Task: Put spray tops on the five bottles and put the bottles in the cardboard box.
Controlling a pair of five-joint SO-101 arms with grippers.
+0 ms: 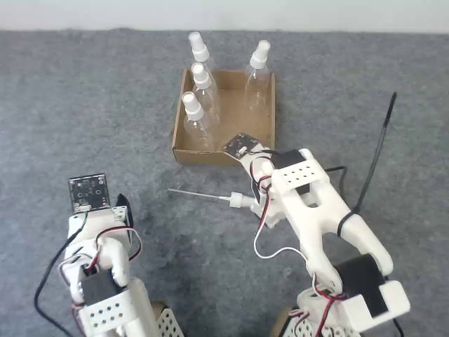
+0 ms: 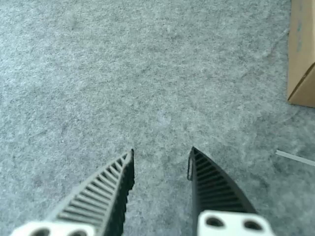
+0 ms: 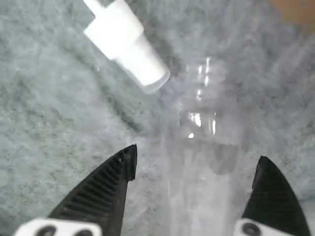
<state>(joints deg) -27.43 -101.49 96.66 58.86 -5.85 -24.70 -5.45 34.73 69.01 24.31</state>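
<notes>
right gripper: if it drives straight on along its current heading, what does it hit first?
Most likely the uncapped clear bottle, which lies between the open jaws of the right gripper, neck pointing away. The loose spray top lies beyond the neck, off to one side. Depth is hard to judge here.

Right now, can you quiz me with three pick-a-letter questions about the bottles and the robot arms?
1. Where is the loose spray top? A) in the cardboard box B) on the grey table C) in a gripper
2. How many tops are already on? A) two B) four C) five
3. How is the left gripper? A) open and empty B) shut on a bottle C) shut on a top
Answers: 1 B, it lies beside the uncapped bottle. 2 B, four capped bottles stand at the cardboard box. 3 A, its jaws are apart over bare carpet.
</notes>
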